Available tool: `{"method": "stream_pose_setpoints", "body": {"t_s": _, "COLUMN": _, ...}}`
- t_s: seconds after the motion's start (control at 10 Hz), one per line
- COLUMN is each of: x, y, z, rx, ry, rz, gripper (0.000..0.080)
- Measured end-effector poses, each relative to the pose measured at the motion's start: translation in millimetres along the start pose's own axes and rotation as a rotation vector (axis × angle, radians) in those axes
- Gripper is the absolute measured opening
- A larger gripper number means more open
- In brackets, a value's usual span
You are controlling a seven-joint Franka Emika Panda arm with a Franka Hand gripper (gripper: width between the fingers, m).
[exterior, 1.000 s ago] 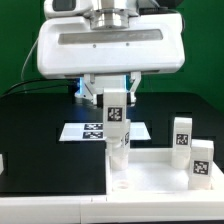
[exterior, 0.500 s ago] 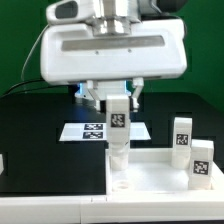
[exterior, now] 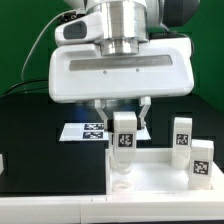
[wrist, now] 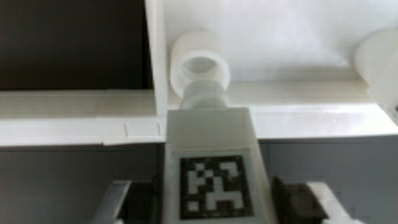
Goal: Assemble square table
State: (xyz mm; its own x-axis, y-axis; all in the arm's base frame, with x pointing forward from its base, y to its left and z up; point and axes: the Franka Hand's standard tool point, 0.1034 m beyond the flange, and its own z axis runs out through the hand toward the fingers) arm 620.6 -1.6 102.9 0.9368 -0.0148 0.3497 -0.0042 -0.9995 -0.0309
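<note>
**Leg held upright over the square top**

We see a short white leg (exterior: 124,138) bearing a black-and-white tag, standing upright between the fingers of the end effector (exterior: 124,128); its lower end hangs above the white square top (exterior: 160,178) near the corner at the exterior view's left. In the wrist view the same leg (wrist: 214,150) runs away from the camera, its tag facing us, and a round hole or socket end (wrist: 208,68) shows just beyond it on the square top (wrist: 302,120); the picture is blurred, so we cannot say whether the leg's tip is straight above that opening.

The end effector is closed on the leg; one finger (exterior: 103,111) and its partner press the leg's sides, and in the wrist view the fingers (wrist: 125,200) flank the tagged face.

Two more legs (exterior: 182,137) (exterior: 202,162) stand upright on the square top at the exterior view's right, close together and well apart from the held leg; both show tags.

Behind the held leg the marker board (exterior: 85,130) lies flat on the black tabletop (exterior: 40,140); the arm's broad white housing (exterior: 120,70) hangs above it all.
</note>
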Motion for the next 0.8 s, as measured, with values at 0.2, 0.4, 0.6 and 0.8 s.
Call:
{"method": "stream_pose_setpoints", "body": {"t_s": 0.2, "x": 2.5, "y": 0.0, "z": 5.8, "rx": 0.000, "ry": -0.001, "rz": 0.000, "gripper": 0.0284}}
{"method": "stream_pose_setpoints", "body": {"t_s": 0.4, "x": 0.3, "y": 1.8, "z": 11.9, "rx": -0.002, "ry": -0.008, "rz": -0.004, "gripper": 0.0284}}
{"method": "stream_pose_setpoints", "body": {"t_s": 0.6, "x": -3.4, "y": 3.6, "z": 16.9, "rx": -0.003, "ry": -0.016, "rz": -0.003, "gripper": 0.0284}}
{"method": "stream_pose_setpoints", "body": {"t_s": 0.8, "x": -7.3, "y": 1.0, "z": 21.6, "rx": -0.002, "ry": -0.023, "rz": -0.005, "gripper": 0.0284}}
